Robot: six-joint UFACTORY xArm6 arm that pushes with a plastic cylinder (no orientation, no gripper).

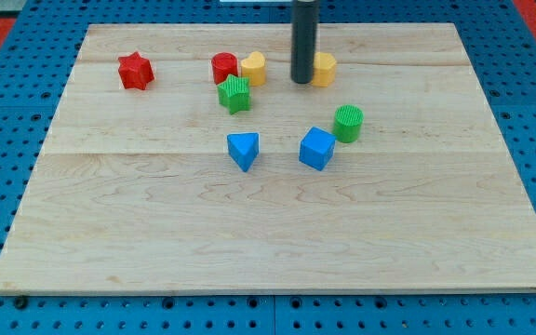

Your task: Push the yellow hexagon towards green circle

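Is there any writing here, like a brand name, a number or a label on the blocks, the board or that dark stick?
None: no word, number, label or sign can be read anywhere in this view.
The wooden board shows only wood grain.
The blocks, such as the yellow hexagon and the green circle, have plain or ribbed faces.
My tip is on a plain dark rod, beside the yellow hexagon.

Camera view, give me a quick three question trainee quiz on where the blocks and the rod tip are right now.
1. True or false: my tip sits just left of a yellow block.
2. Which block lies nearest the green circle? A red star B blue cube C blue triangle
3. How many yellow blocks are on the board?

Key: 1 true. 2 B. 3 two; the other yellow block is beside the red cylinder.
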